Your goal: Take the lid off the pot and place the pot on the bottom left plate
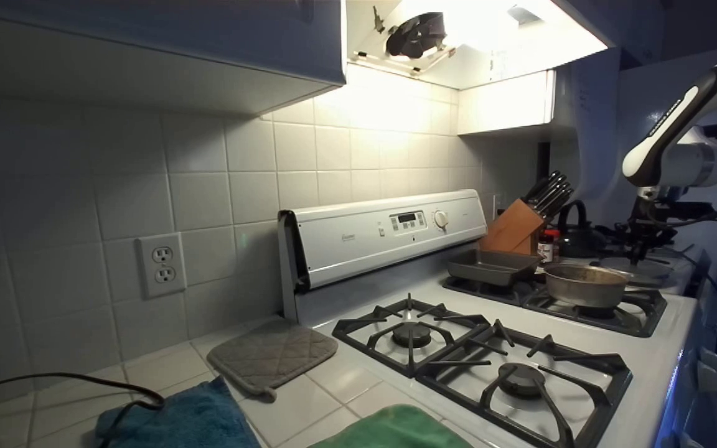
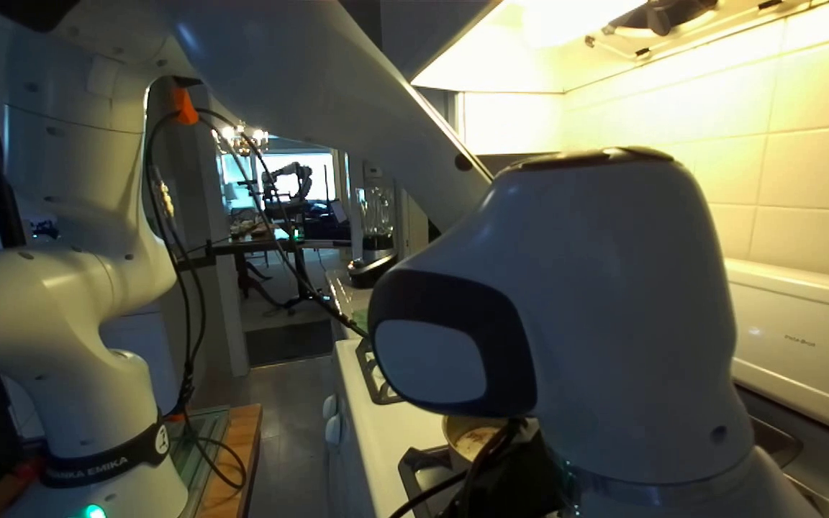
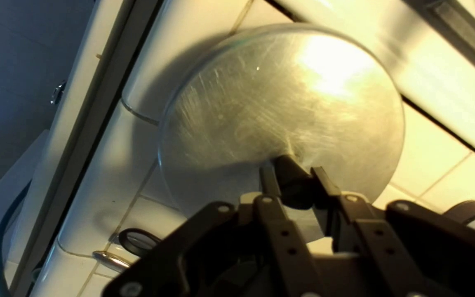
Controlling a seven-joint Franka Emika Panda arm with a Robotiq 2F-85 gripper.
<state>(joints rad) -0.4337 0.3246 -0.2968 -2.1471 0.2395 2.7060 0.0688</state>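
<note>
Two fingers closed around black knob of metal lid, over tiled surface beside stove; contact below unclear. Metal pot uncovered on burner grate. Judged handling: lid stiff, slick, fairly light, hold by knob; pot likely heavier, take by rim.

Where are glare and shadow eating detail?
Wrist view: glare whites out the upper right of the lid, shadow dulls its lower left, and the knob reads near-black. Both exterior views: much of the lit hood underside clips to white. In an exterior view, the tiles at far left sink into gloom.
</note>
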